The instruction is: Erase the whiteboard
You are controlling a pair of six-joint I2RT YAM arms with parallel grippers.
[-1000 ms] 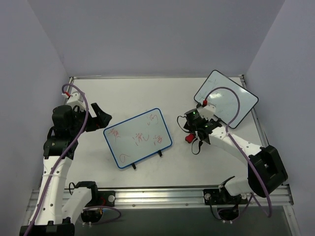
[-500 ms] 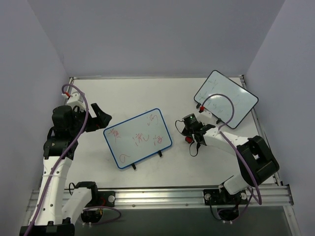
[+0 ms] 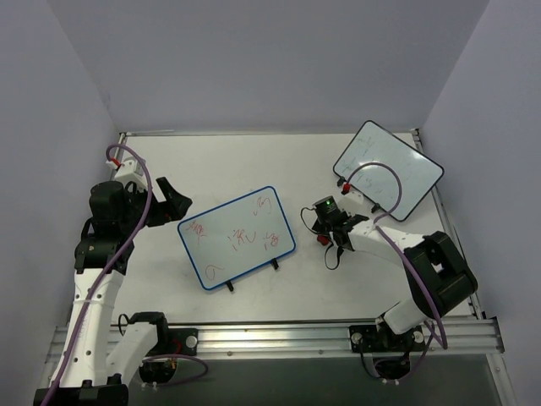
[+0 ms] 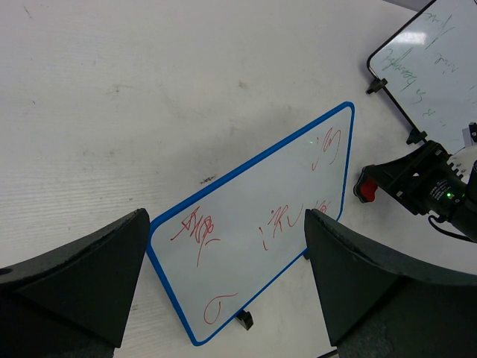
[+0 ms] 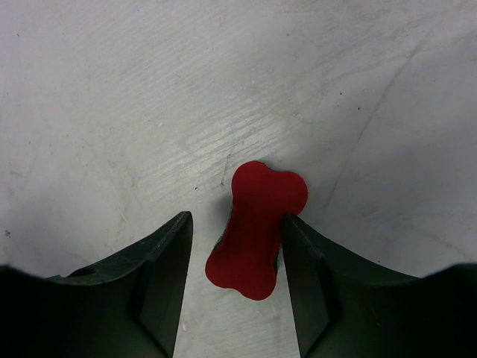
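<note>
Top external view: where is the whiteboard?

The whiteboard sits near the middle of the table, turned at an angle. It has a blue rim, red scribbles across its face, and two small black feet along its near edge.

How is the left arm posed?

It rises from its base at the near left corner and bends at the elbow. The left gripper points right, toward the board's far left corner, near it but not touching. In the left wrist view its two dark fingers are spread wide with nothing between them, and the board shows beyond the gap.

And the right arm?

It folds from its base at the near right and stretches low and leftward over the table. The right gripper points down at the table just right of the board. A second whiteboard with a black rim lies behind it, at the far right.

Is that gripper holding anything?

The right wrist view shows a red, bone-shaped eraser lying on the table between the fingers. The jaws are parted around it: one finger touches its edge, while a gap remains at the other. It is not pinched.
</note>
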